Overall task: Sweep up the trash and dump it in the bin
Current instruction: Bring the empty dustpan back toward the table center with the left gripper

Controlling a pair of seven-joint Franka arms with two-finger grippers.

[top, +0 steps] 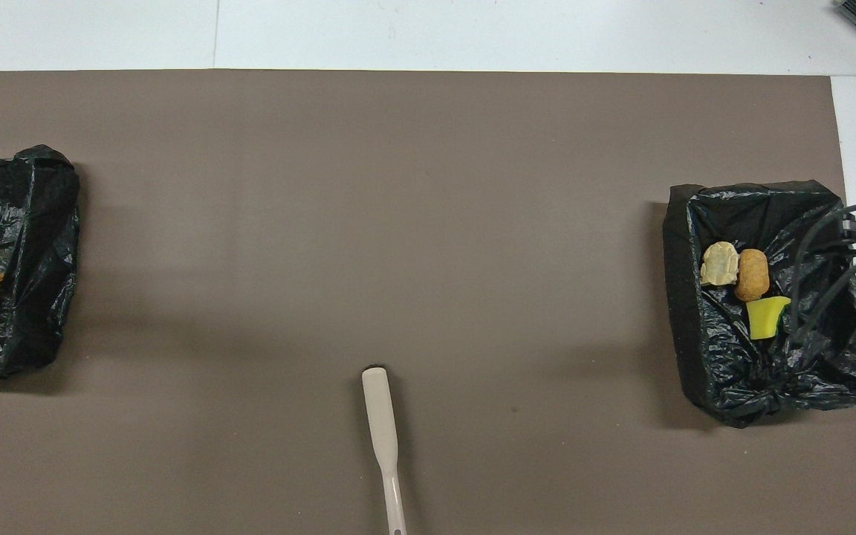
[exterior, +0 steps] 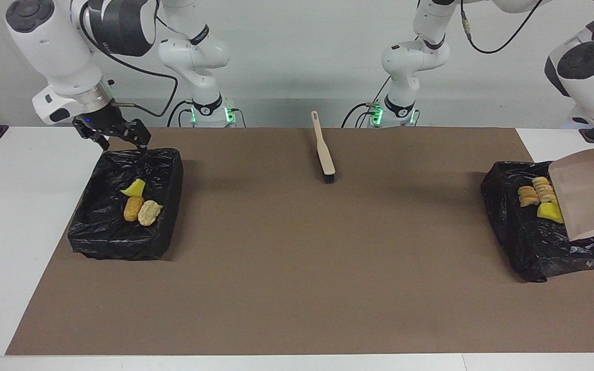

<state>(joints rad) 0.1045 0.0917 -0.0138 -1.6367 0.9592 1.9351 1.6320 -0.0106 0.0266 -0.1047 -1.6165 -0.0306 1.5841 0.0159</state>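
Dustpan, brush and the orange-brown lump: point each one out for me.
dustpan (exterior: 593,198): facing view, on its flat beige underside.
brush (exterior: 324,149): facing view, middle of its beige back.
orange-brown lump (top: 753,274): overhead view, its centre.

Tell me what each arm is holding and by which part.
The left gripper is out of view; the dustpan hangs tilted over the bin, its held part hidden. The right gripper holds nothing, jaws open.

I am counting two black-lined bins (exterior: 124,211) (exterior: 537,226), one brush (exterior: 324,149) and one dustpan (exterior: 593,193). In the first bin I am seeing three trash pieces (exterior: 141,203). In the second I am making out three (exterior: 538,198); the dustpan is possibly hiding more.
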